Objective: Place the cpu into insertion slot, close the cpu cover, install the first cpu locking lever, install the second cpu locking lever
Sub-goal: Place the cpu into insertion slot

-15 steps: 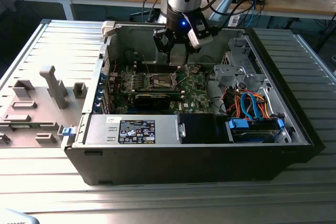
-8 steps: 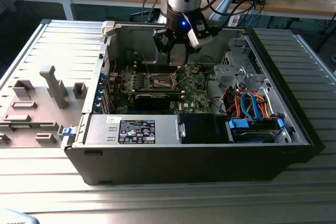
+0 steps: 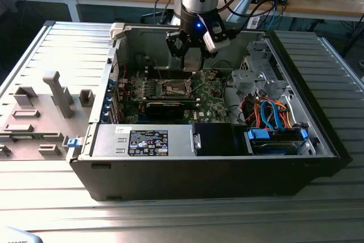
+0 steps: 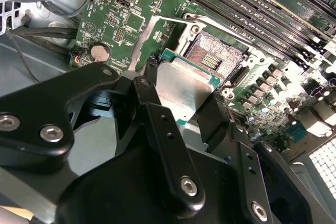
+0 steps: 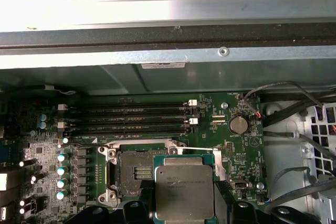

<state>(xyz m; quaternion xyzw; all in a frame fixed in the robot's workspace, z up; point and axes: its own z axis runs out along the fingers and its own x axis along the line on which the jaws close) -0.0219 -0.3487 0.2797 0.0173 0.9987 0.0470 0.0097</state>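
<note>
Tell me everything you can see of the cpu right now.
The cpu is a flat square chip: dull silvery-grey metal lid with faint print on a thin green board. The pincer is shut on it, black fingers on two opposite edges. It is held lid-up beside the open insertion slot, overlapping its rim, not seated; contact with the rim cannot be told.

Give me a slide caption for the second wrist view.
Gripper holding the cpu close to the uncovered insertion slot on the motherboard.
</note>
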